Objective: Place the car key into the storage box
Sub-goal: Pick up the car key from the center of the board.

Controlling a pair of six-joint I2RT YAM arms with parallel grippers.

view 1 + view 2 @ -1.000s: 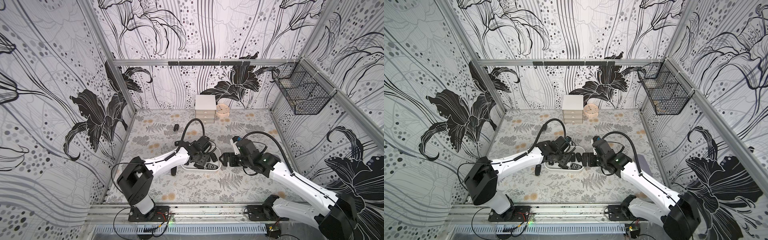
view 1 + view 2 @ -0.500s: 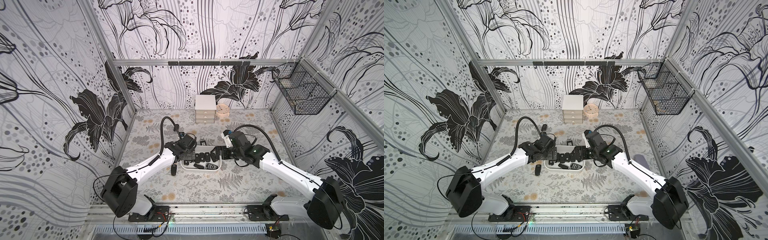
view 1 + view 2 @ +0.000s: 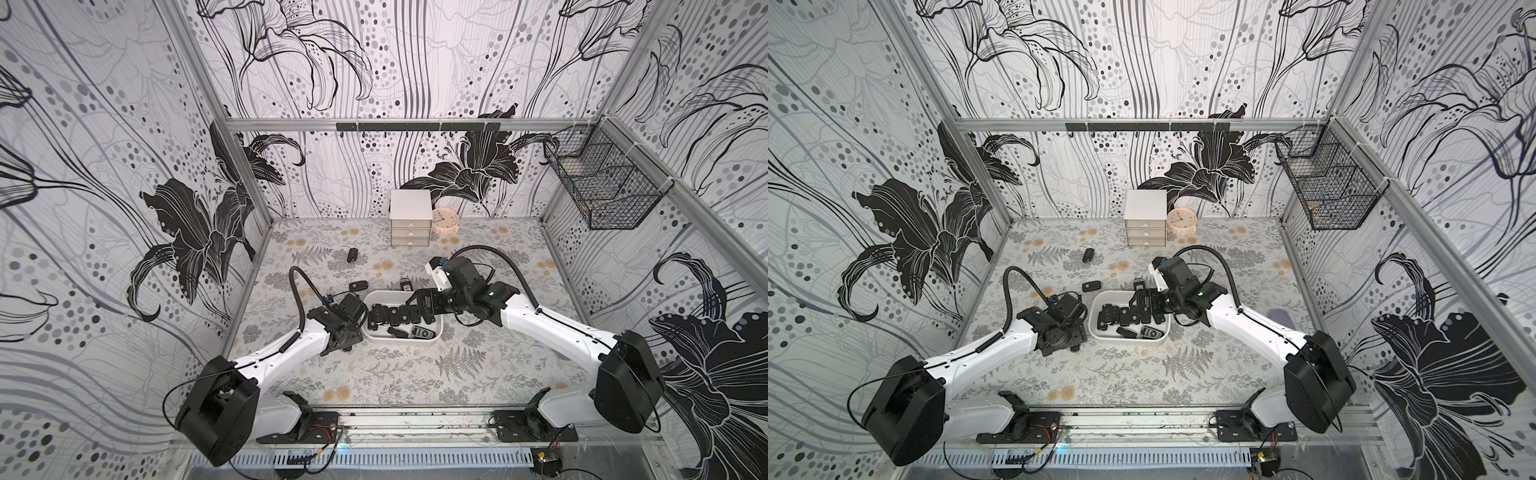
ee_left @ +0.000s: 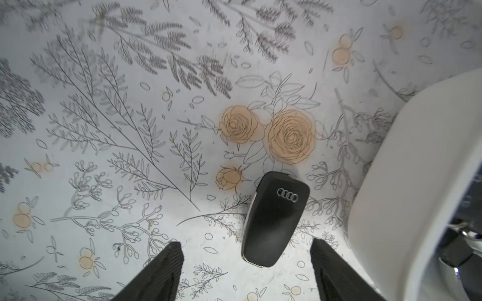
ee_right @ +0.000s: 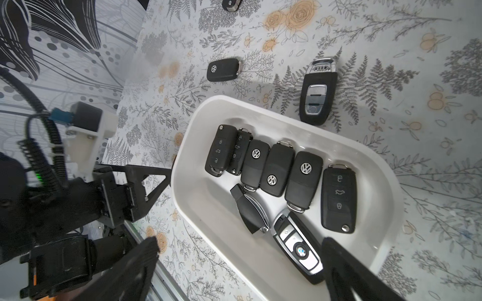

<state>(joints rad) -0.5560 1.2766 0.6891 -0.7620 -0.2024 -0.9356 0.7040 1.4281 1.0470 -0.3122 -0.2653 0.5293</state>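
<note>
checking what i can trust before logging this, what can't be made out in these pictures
- Audi key: hidden under the left arm in both top views.
- storage box: cut off at the left wrist view's edge, contents mostly out of frame.
- wire basket: contents too small behind mesh, both top views.
- far loose key: badge too small, both top views.

White storage box (image 5: 206,206), black car key (image 4: 275,221), grey-fern tabletop (image 4: 104,130) with peach roses, seemingly cream clock (image 3: 445,219)

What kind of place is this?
Probably a robot test booth: left arm and right arm bolted to a metal rail, flower-printed walls on aluminium framing, car keys beside a storage box.
</note>
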